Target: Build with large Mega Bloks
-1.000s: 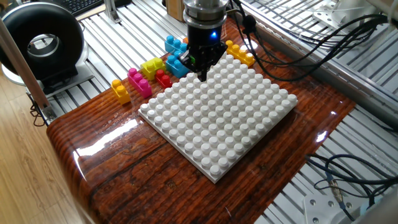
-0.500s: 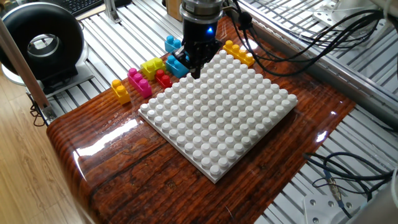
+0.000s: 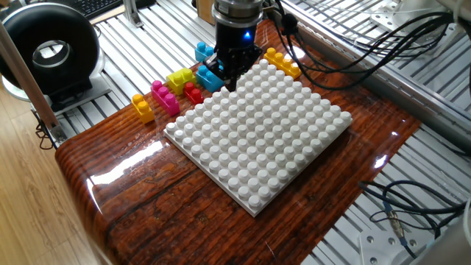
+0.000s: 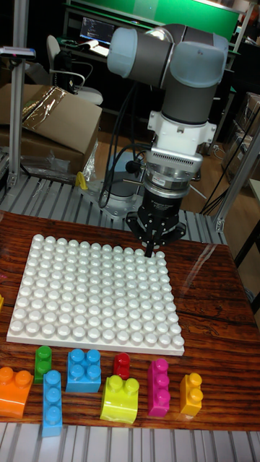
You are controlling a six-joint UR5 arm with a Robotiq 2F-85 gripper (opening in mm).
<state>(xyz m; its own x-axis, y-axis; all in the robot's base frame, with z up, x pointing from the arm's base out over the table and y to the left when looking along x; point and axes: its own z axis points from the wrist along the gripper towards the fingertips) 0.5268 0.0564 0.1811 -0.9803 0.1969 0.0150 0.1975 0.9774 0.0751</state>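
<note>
Over the white baseplate (image 4: 94,296) edge hangs the gripper (image 4: 150,252), fingers nearly together, gripping nothing. Eight Mega Bloks (image 4: 85,369) sit in a row beyond the opposite edge: orange, green, two blue, lime, magenta, yellow, plus a red one.

Nine Mega Bloks: two blue (image 4: 52,401) (image 4: 84,369), two yellow, one each orange (image 4: 14,390), green (image 4: 43,363), red (image 4: 122,365), lime (image 4: 120,398), magenta (image 4: 158,387). One white baseplate (image 4: 94,296).
</note>
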